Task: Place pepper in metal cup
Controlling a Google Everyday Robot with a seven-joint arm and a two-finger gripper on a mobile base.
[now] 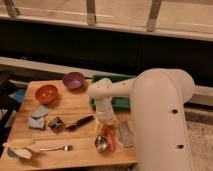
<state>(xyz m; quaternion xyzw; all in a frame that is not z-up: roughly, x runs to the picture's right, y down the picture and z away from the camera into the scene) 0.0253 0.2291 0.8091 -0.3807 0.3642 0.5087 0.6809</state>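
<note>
The metal cup (102, 143) is small, shiny and silver, and stands near the table's front edge. The orange-red pepper (111, 141) lies on the wood against the cup's right side. My gripper (106, 121) hangs from the white arm (160, 115) just behind and above the cup and pepper, pointing down. Its jaws look open, and I see nothing held in them. The arm's wrist partly hides a round orange fruit (109, 128) under the gripper.
An orange bowl (46, 92) and a purple bowl (74, 79) sit at the back left, with a green tray (118, 103) behind the gripper. A black-handled tool (80, 122), blue cloth (38, 120), spoon (55, 148) and grey sponge (125, 133) lie on the table (75, 107).
</note>
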